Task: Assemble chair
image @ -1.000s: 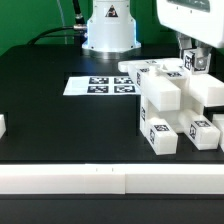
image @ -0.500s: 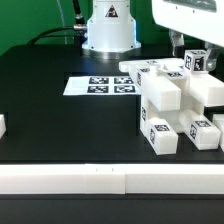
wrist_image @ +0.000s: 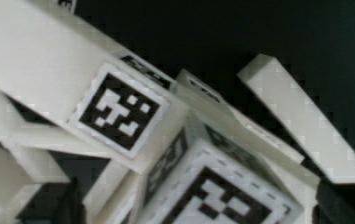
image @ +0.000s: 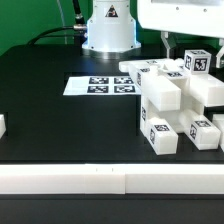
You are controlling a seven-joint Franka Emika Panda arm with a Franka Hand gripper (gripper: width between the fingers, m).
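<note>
The partly built chair (image: 165,100) stands at the exterior view's right: matte white chunky blocks with black-and-white tags. A tagged square leg (image: 200,61) sticks up at its back. My gripper (image: 183,42) hangs just above that leg, open, holding nothing; one light finger (image: 163,42) shows on each side of it. The wrist view looks down on tagged chair faces (wrist_image: 121,108) and a white bar (wrist_image: 307,120), with a tagged part (wrist_image: 218,195) between the spread fingers.
The marker board (image: 100,85) lies flat on the black table behind the chair's left side. The robot base (image: 108,30) stands at the back. A small white part (image: 2,125) sits at the left edge. A white rail (image: 110,180) runs along the front.
My gripper was shut on the tagged leg at the chair's back; it has opened and let go. The leg stays in place.
</note>
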